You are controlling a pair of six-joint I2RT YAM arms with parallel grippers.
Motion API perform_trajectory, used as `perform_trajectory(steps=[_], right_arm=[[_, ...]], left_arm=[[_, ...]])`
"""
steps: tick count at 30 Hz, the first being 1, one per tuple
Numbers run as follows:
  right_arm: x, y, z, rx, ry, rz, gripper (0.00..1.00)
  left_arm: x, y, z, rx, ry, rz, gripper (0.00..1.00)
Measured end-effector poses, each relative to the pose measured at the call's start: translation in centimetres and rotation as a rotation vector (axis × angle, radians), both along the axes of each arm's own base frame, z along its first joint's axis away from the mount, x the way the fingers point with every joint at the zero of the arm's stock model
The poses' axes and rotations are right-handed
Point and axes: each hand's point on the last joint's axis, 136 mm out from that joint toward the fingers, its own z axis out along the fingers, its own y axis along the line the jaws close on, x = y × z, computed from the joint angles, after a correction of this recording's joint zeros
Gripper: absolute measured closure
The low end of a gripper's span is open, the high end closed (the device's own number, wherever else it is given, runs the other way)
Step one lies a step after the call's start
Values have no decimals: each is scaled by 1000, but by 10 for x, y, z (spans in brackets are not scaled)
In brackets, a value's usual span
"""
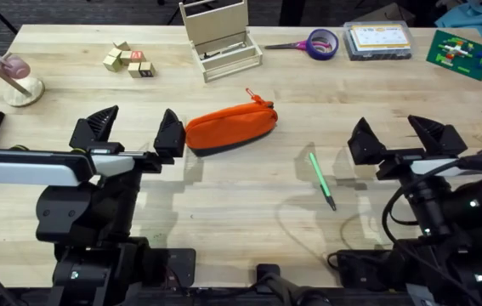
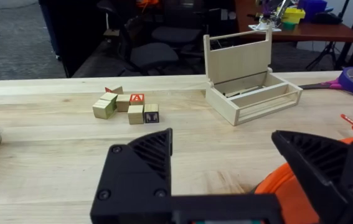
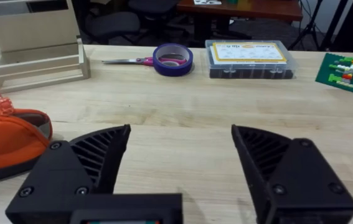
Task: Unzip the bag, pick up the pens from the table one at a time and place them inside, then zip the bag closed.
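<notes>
Butcher-block planks make up the surface, with office chairs dim in the room beyond its far edge. At the near left, the left pincer has its fingers spread wide, one fingertip just beside the blunt end of the bag; that looks like a stance for steadying the pouch while its zipper is worked, though nothing is pinched yet. The right pincer is likewise spread, toward the right edge and holding nothing, well apart from the bag.

Inward from the left pincer, the bag lies near the middle of the surface, plump and apparently still zipped, its orange pull tab pointing at the far edge. Whether it holds anything cannot be seen. One green pen lies between bag and right pincer, handy for that arm.

Along the far edge stands a wooden box with an open tray, dark items lying in it, and a lidded clear case whose contents are unclear.
</notes>
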Motion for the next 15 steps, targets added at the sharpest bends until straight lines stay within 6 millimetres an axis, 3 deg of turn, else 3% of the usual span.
perform_trajectory(steps=[15], right_arm=[[0,-1,-1,0,4,-5,4]], left_arm=[[0,0,0,0,-1,0,8]])
